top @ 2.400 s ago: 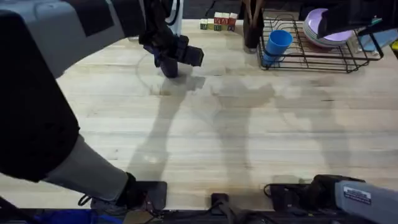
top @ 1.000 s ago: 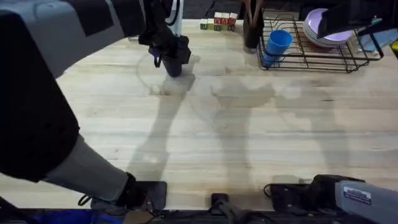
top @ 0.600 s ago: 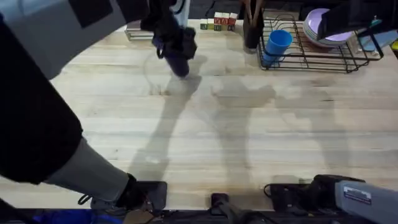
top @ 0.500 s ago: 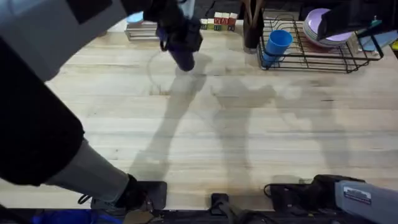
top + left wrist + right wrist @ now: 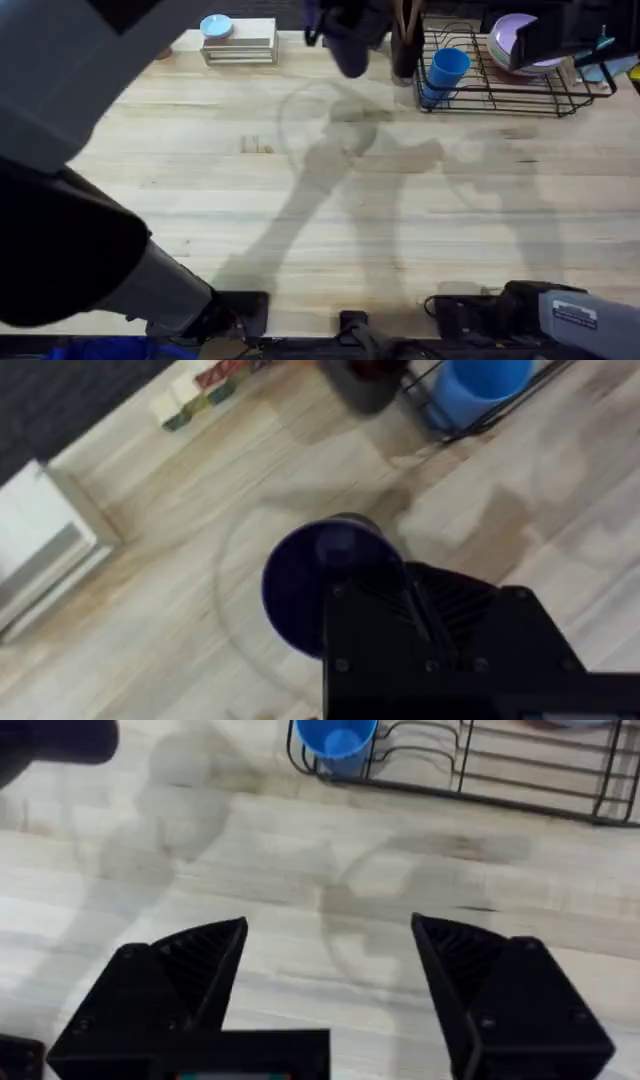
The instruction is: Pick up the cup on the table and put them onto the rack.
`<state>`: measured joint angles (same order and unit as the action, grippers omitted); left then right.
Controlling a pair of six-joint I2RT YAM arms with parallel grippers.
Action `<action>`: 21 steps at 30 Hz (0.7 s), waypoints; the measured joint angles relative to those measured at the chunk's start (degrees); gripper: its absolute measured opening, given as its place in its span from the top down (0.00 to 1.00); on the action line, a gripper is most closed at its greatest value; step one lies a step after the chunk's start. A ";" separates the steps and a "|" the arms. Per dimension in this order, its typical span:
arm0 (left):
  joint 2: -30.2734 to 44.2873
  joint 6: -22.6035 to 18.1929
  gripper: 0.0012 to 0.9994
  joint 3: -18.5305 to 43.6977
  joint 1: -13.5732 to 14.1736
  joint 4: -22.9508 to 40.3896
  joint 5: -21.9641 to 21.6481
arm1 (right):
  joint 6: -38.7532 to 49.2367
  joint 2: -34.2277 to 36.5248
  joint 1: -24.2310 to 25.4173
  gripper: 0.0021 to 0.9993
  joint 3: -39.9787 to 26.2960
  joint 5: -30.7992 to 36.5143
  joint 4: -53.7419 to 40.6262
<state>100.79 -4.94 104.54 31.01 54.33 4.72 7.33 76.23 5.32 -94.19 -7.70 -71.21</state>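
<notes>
Off to the right, the right gripper (image 5: 330, 980) hangs high over the bare wooden surface (image 5: 330, 220), its fingers spread wide with nothing between them. It looks to be waiting, kept aside so the other arm has free passage to the far side.

The left arm reaches across the middle and carries a dark navy cup (image 5: 346, 47) in the air, near the surface's far edge. In the left wrist view the cup (image 5: 325, 595) sits directly ahead of the left gripper (image 5: 385, 615), its round end facing the camera, so the gripper appears pinched on it. The carry is high, probably so the cup clears the wire edge on the way in.

Just beyond and to the right stands the rack (image 5: 520, 85), with a blue cup (image 5: 444, 70) already standing in its near-left corner. A dark holder (image 5: 406, 45) stands against the rack's left end, and pale plates (image 5: 515, 45) lean inside the rack. Away to the left sits a white stepped stand (image 5: 240, 42) with a small blue disc on top.

The left gripper's fingertips are covered by its own black body, so which part of the navy cup they pinch cannot be told. The cup is blurred overhead, and the rack's right end is cut by a dark shape.
</notes>
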 joint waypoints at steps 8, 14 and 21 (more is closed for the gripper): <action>-0.01 -2.87 0.96 0.73 5.61 -5.31 -0.07 | 0.00 -3.47 0.00 0.01 0.04 0.00 -3.52; -0.02 -4.18 0.96 0.73 7.75 -9.71 -0.58 | 0.00 -5.33 0.00 0.01 0.04 0.00 -4.39; 1.63 -4.36 0.96 1.58 7.69 -12.69 -1.34 | 0.00 -6.54 0.00 0.01 0.04 0.00 -4.45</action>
<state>102.42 -9.30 106.12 38.70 41.64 3.38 7.33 69.69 5.32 -94.15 -7.70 -75.66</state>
